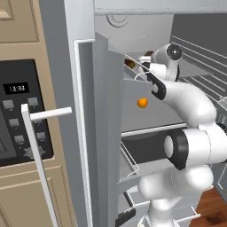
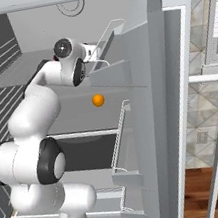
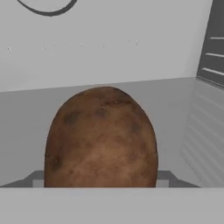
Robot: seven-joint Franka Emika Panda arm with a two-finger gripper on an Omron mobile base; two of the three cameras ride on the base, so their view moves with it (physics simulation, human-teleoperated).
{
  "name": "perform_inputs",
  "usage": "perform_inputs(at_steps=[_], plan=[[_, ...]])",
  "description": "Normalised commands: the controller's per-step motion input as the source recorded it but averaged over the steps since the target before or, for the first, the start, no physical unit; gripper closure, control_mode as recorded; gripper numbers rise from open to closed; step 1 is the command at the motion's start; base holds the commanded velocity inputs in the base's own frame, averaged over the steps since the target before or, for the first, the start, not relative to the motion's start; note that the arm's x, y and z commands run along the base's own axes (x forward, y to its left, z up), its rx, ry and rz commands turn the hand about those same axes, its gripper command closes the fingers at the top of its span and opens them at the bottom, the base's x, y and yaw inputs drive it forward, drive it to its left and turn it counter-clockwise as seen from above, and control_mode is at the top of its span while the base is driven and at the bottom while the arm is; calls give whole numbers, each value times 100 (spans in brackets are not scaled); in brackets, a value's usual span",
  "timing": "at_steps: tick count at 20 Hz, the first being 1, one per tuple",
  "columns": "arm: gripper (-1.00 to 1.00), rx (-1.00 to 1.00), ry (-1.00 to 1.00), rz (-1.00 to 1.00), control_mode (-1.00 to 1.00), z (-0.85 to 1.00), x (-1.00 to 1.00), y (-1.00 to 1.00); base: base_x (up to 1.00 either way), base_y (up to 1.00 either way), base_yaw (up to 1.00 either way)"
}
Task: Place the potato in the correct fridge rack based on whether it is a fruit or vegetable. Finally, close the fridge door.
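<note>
**Potato at the upper shelf, arm deep in the open fridge**

Far left in the left base view we note a black oven control panel (image 1: 20, 113) set in tan cabinetry, with a long white bar handle (image 1: 37, 150) in front of it. Right of that stands the edge of the open pale grey fridge door (image 1: 86, 133), its wire-fronted door bins (image 1: 128, 159) facing the inside.

Inside the fridge, a small bright orange ball (image 1: 142, 103) sits on the lower grey shelf, to the left of the arm in this view; the right base view shows the same ball (image 2: 98, 100) to the right of the arm.

The white arm reaches up and far into the fridge. At its far end we see a small dull-brown oval potato (image 1: 130, 64) just past the wrist, level with the upper pale grey flat shelf (image 2: 18, 71).

In the hand view the potato (image 3: 101, 138) sits close before the camera, upright, with the upper shelf (image 3: 175, 113) stretching beyond it to the white back wall (image 3: 109, 43). The ribbed grey side wall (image 3: 212, 52) lies to the right. The two-finger gripper (image 3: 101, 186) is hidden by the potato; the grey finger bases show on either side of the potato, but we cannot tell if the jaws press on it or if it rests on the shelf.
</note>
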Motion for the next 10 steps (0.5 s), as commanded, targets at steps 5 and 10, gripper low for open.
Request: perform_inputs(at_steps=[5, 10], plan=[[100, 0, 5, 0, -100, -3, 88, 0, 0, 0, 0], [100, 0, 8, 0, -100, -38, 68, 0, 0, 0, 0]])
